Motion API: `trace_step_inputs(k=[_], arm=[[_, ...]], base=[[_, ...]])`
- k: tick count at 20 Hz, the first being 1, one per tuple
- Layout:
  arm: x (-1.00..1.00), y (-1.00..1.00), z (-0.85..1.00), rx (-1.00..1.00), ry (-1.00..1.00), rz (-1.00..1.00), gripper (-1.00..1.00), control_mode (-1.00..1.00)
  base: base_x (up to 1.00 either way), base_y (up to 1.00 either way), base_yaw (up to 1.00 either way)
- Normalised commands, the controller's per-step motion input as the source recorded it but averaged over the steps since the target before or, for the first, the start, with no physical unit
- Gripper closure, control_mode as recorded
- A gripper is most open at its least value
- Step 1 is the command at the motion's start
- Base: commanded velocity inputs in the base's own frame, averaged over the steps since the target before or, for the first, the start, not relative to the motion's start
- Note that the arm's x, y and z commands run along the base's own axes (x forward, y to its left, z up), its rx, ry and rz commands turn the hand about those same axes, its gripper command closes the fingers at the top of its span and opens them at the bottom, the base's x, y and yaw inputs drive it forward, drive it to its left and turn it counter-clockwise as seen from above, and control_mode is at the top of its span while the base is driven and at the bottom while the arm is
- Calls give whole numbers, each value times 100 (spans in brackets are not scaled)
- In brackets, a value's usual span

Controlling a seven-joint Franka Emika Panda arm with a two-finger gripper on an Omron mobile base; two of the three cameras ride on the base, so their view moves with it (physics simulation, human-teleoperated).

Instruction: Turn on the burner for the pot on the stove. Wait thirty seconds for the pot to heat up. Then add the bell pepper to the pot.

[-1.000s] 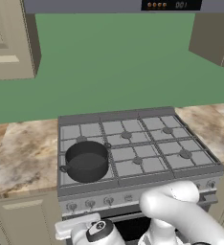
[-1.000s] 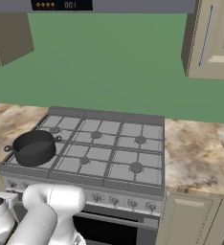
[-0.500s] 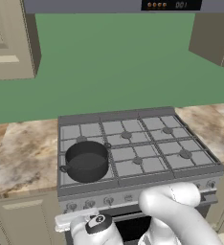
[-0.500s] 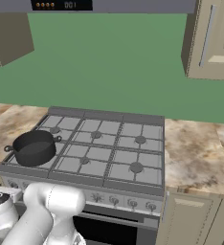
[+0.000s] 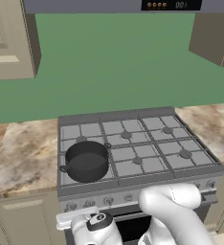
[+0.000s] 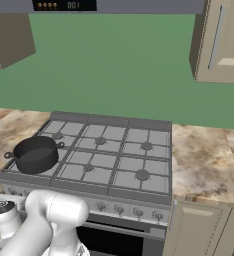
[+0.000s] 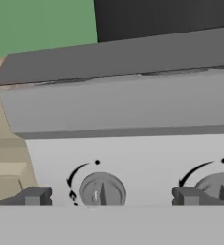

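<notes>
The dark grey pot point(image 5: 86, 160) point(image 6: 35, 154) stands on the front left grate of the steel stove point(image 5: 142, 143) point(image 6: 114, 150). My hand point(image 5: 95, 224) hangs low in front of the left end of the knob row. In the hand view my gripper point(image 7: 110, 197) is open, and its dark fingertips point(image 7: 35, 196) stand well apart on either side of a round knob point(image 7: 103, 191) without touching it. A second knob point(image 7: 218, 186) sits to the right of it. The bell pepper is out of view.
Marble counters flank the stove on the left point(image 5: 23, 153) and right point(image 6: 204, 160). Beige wall cabinets point(image 5: 11, 38) point(image 6: 219, 40) hang above. The black oven door point(image 6: 114, 240) lies below the knob row, with beige base cabinets point(image 6: 199, 230) beside it.
My hand has risen a little toward the knob row. The pot and the stove have not moved, and the gripper has stayed open.
</notes>
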Motion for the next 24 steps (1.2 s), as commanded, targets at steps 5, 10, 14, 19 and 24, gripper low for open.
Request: trace_step_inputs(k=[5,10,14,19,24], arm=[[1,5,-22,0,0,0,-100,-100],[12,16,-1,0,0,0,-100,-100],[15,14,-11,0,0,0,-100,-100],[4,0,-16,0,0,0,-100,-100],[0,0,-6,0,0,0,-100,-100]], base=[[0,0,0],[0,0,0],[0,0,0],[0,0,0],[0,0,0]])
